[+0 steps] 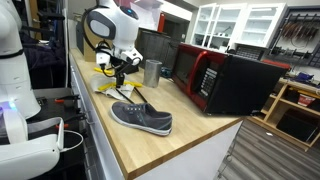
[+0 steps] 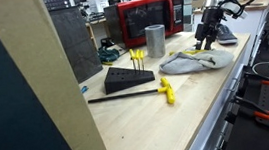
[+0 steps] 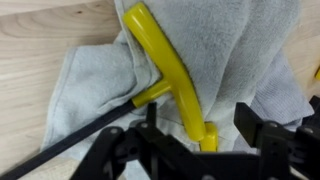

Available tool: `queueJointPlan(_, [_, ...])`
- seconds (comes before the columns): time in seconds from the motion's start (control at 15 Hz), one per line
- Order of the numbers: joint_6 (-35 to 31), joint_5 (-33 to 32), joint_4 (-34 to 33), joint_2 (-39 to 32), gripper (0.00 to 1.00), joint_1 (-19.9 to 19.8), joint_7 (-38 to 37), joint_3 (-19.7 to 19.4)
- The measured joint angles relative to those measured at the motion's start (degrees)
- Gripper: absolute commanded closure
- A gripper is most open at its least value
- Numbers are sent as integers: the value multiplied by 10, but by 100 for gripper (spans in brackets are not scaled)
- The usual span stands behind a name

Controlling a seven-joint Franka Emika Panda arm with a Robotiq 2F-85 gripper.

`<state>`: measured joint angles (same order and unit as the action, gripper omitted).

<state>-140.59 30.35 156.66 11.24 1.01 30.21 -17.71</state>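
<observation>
A yellow hex key T-handle with a thin black shaft lies on a crumpled grey towel on the wooden counter. My gripper hangs just above it, open, with one black finger on each side of the handle's lower end. I cannot tell whether the fingers touch it. In both exterior views the gripper points down over the towel.
A grey shoe lies near the counter's front. A metal cup and a red and black microwave stand beside the towel. A black wedge and a second yellow-handled hex key lie farther along.
</observation>
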Motion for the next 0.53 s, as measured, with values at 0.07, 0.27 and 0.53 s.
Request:
queueJointPlan(0.07, [0,0,-1,-4,57,-2,0,0])
queueJointPlan(0.27, [0,0,-4,-11,80,-9,0,2])
queueJointPlan(0.53, [0,0,-8,-14,94,-15,0,5])
